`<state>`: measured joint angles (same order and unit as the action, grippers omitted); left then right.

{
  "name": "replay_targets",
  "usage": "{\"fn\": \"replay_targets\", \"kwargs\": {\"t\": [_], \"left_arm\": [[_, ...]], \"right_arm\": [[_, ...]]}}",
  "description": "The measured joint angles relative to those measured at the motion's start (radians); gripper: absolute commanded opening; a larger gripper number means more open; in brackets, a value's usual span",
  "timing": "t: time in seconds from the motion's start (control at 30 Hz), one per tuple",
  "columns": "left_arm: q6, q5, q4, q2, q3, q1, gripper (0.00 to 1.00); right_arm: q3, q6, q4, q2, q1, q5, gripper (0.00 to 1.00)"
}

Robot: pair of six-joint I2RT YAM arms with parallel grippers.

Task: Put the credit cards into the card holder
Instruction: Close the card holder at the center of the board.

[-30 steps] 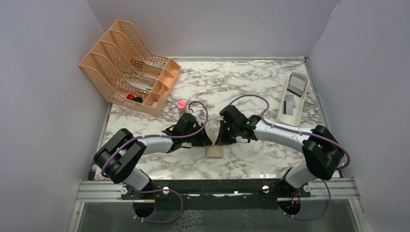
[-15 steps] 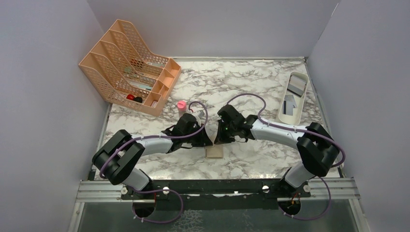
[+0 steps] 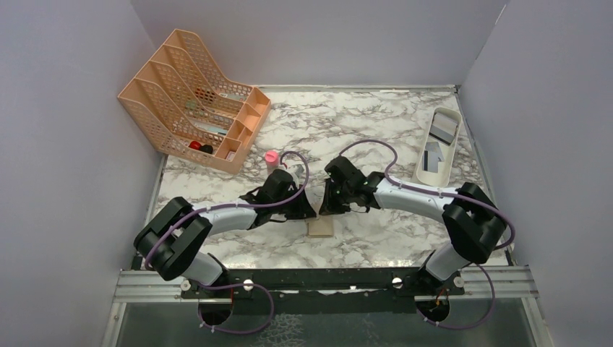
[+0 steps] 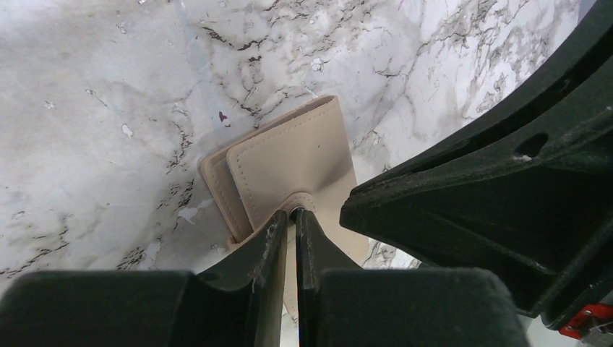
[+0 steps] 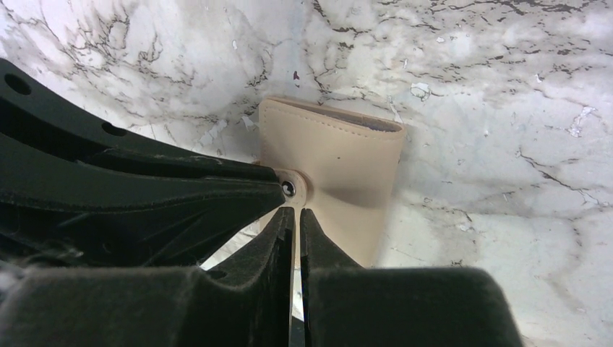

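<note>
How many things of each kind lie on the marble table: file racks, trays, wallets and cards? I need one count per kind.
Peach mesh file rack: 1
Long white oblong tray: 1
Small tan folding wallet: 1
Thin flat cards in the tray: at least 3
Total: at least 6

1. The left gripper (image 4: 290, 220) is showing matte black, and the card holder (image 4: 296, 163) at its tips is looking plain tan, with same-coloured stitching round the edge.
2. The right gripper (image 5: 296, 217) is showing the same black; just beside its tips a small silvery snap (image 5: 288, 189) is glinting.
3. Under both grippers the table (image 3: 376, 116) is showing white marble veined in grey and black.
4. Purple cables (image 3: 376, 144) are looping over white arms.
5. Well beyond the left gripper, a file rack (image 3: 189, 94) is showing peach mesh.
6. Well off the right gripper's outer side, a white tray (image 3: 447, 110) is showing grey and silvery credit cards (image 3: 432, 156).
</note>
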<state>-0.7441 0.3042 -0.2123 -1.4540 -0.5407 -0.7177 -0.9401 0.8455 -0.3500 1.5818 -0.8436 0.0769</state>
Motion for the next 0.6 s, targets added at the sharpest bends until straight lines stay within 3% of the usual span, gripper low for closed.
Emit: {"fn": "replay_targets", "kwargs": {"t": [0.6], "left_arm": [[-0.001,-0.003,0.015,0.013,0.0,-0.004,0.15]], "right_arm": [[0.003,0.047,0.043,0.064,0.0,0.029,0.22]]}}
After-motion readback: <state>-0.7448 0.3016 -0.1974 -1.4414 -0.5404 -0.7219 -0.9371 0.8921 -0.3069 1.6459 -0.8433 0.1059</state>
